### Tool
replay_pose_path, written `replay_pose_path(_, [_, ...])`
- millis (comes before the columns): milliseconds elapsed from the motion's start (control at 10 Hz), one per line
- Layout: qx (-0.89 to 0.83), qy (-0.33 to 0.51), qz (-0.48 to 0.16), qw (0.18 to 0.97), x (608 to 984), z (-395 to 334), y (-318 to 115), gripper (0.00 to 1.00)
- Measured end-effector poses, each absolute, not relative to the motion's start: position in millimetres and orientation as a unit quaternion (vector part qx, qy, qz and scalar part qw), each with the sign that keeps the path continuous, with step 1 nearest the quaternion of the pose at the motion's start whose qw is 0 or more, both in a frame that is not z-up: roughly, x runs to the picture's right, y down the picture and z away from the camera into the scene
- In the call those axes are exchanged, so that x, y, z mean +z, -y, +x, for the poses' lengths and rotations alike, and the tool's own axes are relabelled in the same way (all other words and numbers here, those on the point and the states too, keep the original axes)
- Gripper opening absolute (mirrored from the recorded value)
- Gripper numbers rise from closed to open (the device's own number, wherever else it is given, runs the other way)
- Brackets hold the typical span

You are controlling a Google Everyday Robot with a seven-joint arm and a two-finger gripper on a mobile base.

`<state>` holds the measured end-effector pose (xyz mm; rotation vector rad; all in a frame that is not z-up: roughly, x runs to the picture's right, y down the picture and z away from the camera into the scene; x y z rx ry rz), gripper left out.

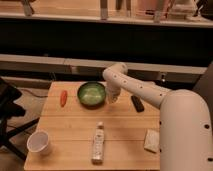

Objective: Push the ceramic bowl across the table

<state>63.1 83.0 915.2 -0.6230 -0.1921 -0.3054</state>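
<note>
The green ceramic bowl (91,94) sits at the far middle of the light wooden table (70,127). It is glossy, with a darker rim and a paler inside. My white arm reaches from the right, and the gripper (112,97) hangs at the bowl's right rim, touching or nearly touching it.
An orange-red carrot-like object (63,98) lies left of the bowl. A white paper cup (39,142) stands at the near left corner. A bottle (98,143) lies in the near middle. A black object (136,103) and a pale packet (151,140) lie to the right. A black chair (10,107) is left of the table.
</note>
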Motion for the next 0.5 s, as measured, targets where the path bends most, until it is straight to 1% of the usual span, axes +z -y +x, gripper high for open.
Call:
replay_pose_path(200, [-0.153,0.095,-0.304,0.935,917.4,54.4,-83.1,0.00])
replay_pose_path(500, [-0.186,0.106,-0.299,0.930,919.4,12.6,-80.5,0.00])
